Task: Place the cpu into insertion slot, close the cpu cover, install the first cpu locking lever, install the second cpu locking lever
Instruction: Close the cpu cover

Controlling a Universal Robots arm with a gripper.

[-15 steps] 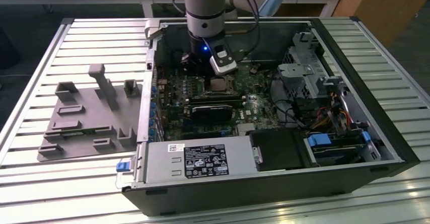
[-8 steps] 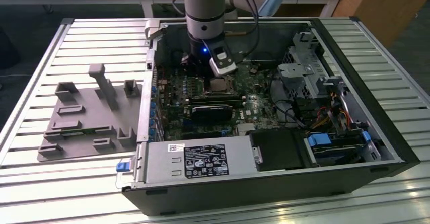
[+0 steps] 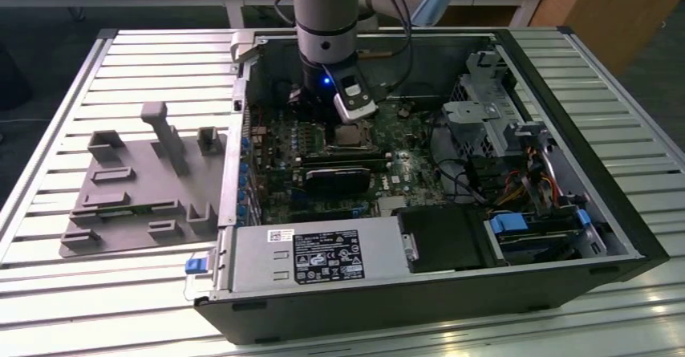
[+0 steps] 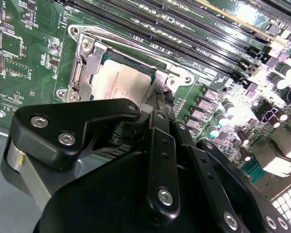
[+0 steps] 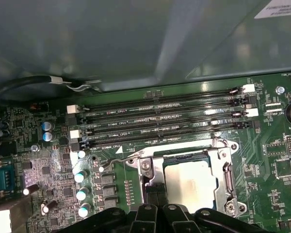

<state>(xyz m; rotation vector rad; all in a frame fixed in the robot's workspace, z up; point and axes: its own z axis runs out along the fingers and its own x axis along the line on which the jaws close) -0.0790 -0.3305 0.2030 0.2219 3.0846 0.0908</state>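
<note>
The gripper (image 3: 357, 111), jaws drawn together, hangs at the 9 o'clock edge of the socket (image 3: 348, 136) in the exterior view, where the cpu (image 5: 189, 179) lies flat within the cpu cover (image 5: 219, 158), likely a light, stiff, fragile chip best held by its edges.

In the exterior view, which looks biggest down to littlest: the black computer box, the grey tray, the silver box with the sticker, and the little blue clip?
1. black computer box
2. grey tray
3. silver box
4. blue clip, clearly the littlest
</note>
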